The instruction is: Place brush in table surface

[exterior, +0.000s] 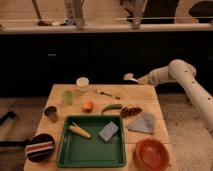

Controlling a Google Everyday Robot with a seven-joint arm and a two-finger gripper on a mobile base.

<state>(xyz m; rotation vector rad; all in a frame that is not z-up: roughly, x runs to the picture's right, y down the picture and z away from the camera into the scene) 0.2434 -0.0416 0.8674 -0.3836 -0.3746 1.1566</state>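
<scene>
brush (131, 77) handle: you can't see it, hidden at the gripper (144, 79)
arm (192, 87): cut off at right edge
orange bowl (151, 154): cropped by near edge

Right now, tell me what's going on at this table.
The robot's arm reaches in from the right, with its gripper above the far right corner of the table. It carries the brush, whose round pale head sticks out to the left, in the air rather than on the wood. The green tray, orange bowl and green chilli lie untouched. The brush is not yet set down.
</scene>
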